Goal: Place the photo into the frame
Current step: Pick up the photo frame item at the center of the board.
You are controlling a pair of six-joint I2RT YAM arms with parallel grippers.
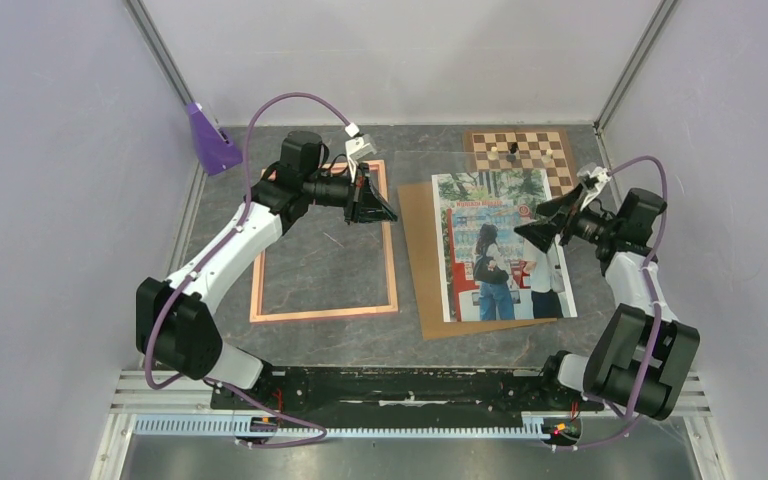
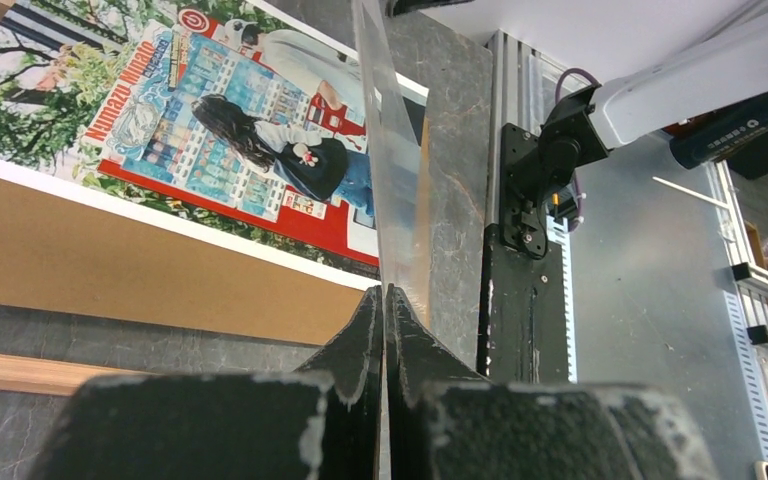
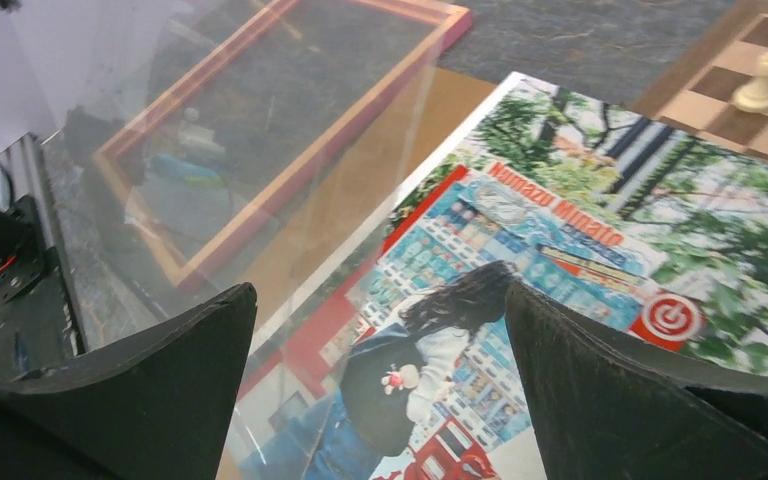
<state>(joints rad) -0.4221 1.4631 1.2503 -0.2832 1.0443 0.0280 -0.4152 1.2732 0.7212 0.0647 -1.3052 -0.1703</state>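
The photo (image 1: 500, 250) lies flat on a brown backing board (image 1: 422, 270) at centre right. The frame (image 1: 391, 260) lies flat at centre left, pale salmon-wood side up, with nothing inside it. My left gripper (image 1: 390, 213) is over the frame's far right corner. It is shut on the edge of a clear pane (image 2: 395, 150), which it holds raised over the photo and its backing board. My right gripper (image 1: 527, 222) is open and empty a little above the photo (image 3: 560, 200). The pane (image 3: 210, 180) and the frame (image 3: 457, 22) show beyond it.
A brown-and-cream chessboard (image 1: 525, 150) with a few small pieces on it lies at the back right, just beyond the photo. A purple block (image 1: 210, 140) sits at the back left wall. White walls close in on both sides.
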